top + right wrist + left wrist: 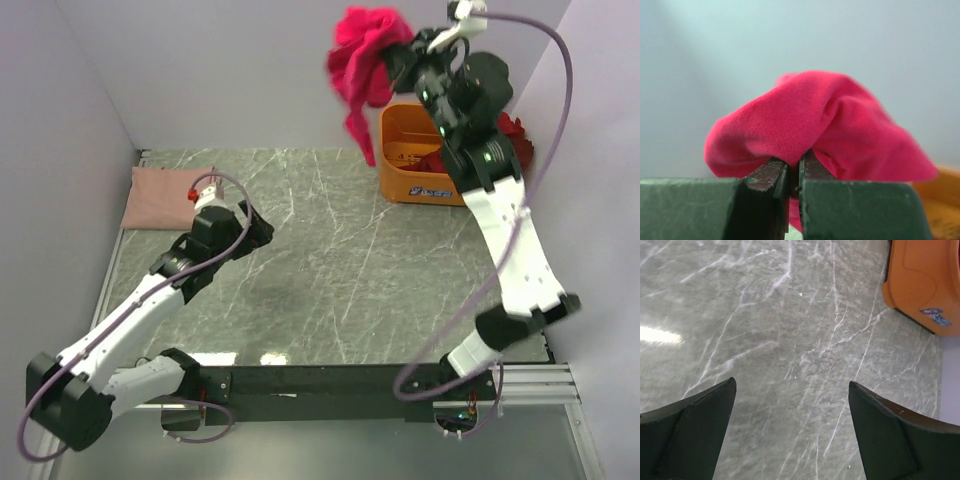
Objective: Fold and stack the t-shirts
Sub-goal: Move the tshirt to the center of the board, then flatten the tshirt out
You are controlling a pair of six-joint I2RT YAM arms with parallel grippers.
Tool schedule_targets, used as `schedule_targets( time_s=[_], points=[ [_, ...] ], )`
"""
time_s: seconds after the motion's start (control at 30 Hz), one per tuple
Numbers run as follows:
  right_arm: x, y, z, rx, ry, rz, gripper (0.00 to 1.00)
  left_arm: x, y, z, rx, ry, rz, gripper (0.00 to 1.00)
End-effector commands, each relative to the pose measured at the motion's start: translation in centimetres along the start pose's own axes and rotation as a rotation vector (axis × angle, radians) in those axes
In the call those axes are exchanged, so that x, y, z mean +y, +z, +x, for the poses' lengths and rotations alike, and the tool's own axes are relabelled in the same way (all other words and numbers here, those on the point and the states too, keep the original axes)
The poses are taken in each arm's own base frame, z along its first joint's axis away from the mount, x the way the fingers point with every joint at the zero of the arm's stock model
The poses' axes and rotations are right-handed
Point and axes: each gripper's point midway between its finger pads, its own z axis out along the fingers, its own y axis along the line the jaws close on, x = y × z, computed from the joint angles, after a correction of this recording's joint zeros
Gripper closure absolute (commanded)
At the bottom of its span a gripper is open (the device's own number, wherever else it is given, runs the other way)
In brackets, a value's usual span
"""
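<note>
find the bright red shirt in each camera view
Top external: upper middle, the red shirt hangs from the right claw.
Left wrist: not in it.
Right wrist: centre, pinched in the shut claw.
Shared landmark: the orange bin, in all three views, at right.

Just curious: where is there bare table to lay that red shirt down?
The table is bare in the middle, between the pale pink shirt and the orange bin. Crowded by the bin, where the right tool holds the red shirt.

Robot lab test cell.
Blank walls [250, 70] enclose a marbled table [330, 260]; metal mounting rail [330, 381] at 6 o'clock.
</note>
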Motion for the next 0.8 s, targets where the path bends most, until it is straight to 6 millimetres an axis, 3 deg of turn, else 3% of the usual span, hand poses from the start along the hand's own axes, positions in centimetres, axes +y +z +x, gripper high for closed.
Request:
schedule_targets(
  time_s=[0.0,0.03,0.07,0.13,0.17,0.23,0.27,0.33,0.37,0.47,0.57,0.67,0.7,0.77],
  points=[
    [1.6,-3.9,2.1,0.09,0.13,-0.072,1.0,1.8,-1.8,-0.3,-0.036,-0.053,-0.057,0.01],
    [1.5,-4.8,3.4,0.122,0.153,-0.068,1.0,2.4,-2.1,0.0,-0.035,-0.063,-0.071,0.01],
    [0.8,-6.7,6.5,0.177,0.179,-0.046,1.0,2.9,-3.0,-0.1,-0.043,-0.071,-0.08,0.01],
    [-0.7,-8.8,10.6,0.231,0.251,0.017,0.94,4.1,-3.5,0.2,-0.06,-0.083,-0.11,0.01],
    [-2.2,-11.1,16.0,0.323,0.307,0.081,0.79,4.7,-4.1,0.3,-0.066,-0.102,-0.125,0.0],
    [-5.0,-13.4,21.8,0.415,0.352,0.2,0.61,5.6,-4.4,0.8,-0.06,-0.107,-0.155,0.01],
    [-7.1,-16.1,27.4,0.537,0.354,0.297,0.4,5.9,-4.4,1.0,-0.055,-0.113,-0.164,0.01],
    [-9.5,-18.8,32.0,0.644,0.361,0.427,0.31,6.9,-4.3,2.2,-0.017,-0.109,-0.199,0.01],
    [-10.5,-21.2,34.8,0.738,0.34,0.49,0.25,7.1,-4.1,3.1,0.016,-0.104,-0.204,0.01],
    [-12.2,-24.6,37.4,0.837,0.287,0.598,0.21,8.2,-3.3,5.7,0.107,-0.098,-0.235,0.01],
    [-11.2,-25.6,37.2,0.833,0.262,0.544,0.2,9.0,-2.5,7.5,0.156,-0.107,-0.249,0.01],
    [-6.8,-26.2,37.1,0.85,0.217,0.36,0.15,9.1,-2.2,8.2,0.18,-0.115,-0.246,0.01],
    [-3.2,-26.9,37.9,0.897,0.209,0.231,0.15,9.1,-2.2,8.2,0.178,-0.115,-0.246,0.01],
    [0.5,-27.6,39.3,0.945,0.201,0.124,0.14,9.3,-2.2,8.2,0.173,-0.12,-0.259,0.01]
  ],
)
